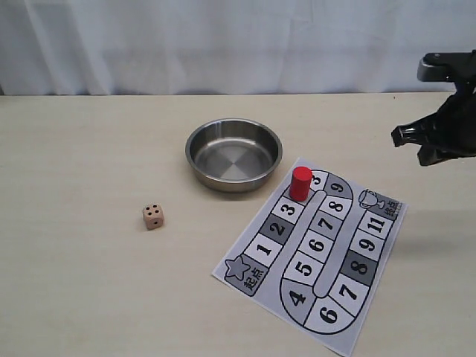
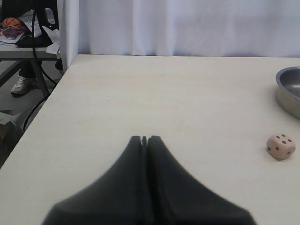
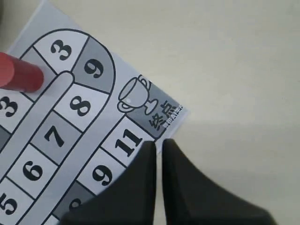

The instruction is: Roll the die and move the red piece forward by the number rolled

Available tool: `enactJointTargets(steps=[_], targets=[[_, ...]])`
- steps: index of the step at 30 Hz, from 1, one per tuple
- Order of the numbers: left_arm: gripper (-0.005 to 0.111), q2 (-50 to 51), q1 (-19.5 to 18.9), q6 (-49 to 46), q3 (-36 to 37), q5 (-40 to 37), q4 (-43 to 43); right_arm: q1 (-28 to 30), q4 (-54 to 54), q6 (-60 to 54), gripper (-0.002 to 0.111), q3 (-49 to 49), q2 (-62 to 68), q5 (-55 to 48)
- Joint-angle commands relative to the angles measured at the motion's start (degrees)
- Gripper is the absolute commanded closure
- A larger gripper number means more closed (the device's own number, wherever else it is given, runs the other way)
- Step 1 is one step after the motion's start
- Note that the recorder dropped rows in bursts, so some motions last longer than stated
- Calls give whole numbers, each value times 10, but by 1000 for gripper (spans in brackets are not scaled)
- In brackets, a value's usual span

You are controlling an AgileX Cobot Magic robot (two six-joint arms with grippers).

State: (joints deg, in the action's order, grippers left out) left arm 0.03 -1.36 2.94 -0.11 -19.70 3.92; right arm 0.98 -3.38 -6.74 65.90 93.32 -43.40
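Observation:
The die (image 1: 153, 216), a small tan cube with four pips on top, lies on the bare table left of the printed game board (image 1: 349, 297). It also shows in the left wrist view as the die (image 2: 281, 146), well off to the side of my shut, empty left gripper (image 2: 144, 138). The red piece (image 1: 300, 183) stands upright at the board's far end, just past the square marked 3; the right wrist view catches the red piece (image 3: 18, 75) at the frame edge. My right gripper (image 3: 158, 143) hovers over the board's corner by square 11, fingers nearly together and holding nothing. In the exterior view the right gripper (image 1: 416, 145) hangs above the table's right side.
A round steel bowl (image 1: 233, 154) sits behind the board and the die, its rim (image 2: 290, 91) also in the left wrist view. The table's left edge (image 2: 33, 126) drops off toward a cluttered floor area. A white curtain closes the back.

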Motion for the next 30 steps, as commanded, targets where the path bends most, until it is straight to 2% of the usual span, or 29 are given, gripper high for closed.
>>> enactJointTargets(steps=[1, 13, 19, 30], targets=[[107, 0, 0, 3, 1, 8, -1, 3, -3, -14, 104, -21, -89, -11], [107, 0, 0, 3, 1, 8, -1, 3, -22, -25, 104, -80, -397, -39], [107, 0, 0, 3, 1, 8, -1, 3, -22, -25, 104, -81, -542, -96], [107, 0, 0, 3, 1, 8, -1, 3, -22, -21, 104, -81, -797, -96]])
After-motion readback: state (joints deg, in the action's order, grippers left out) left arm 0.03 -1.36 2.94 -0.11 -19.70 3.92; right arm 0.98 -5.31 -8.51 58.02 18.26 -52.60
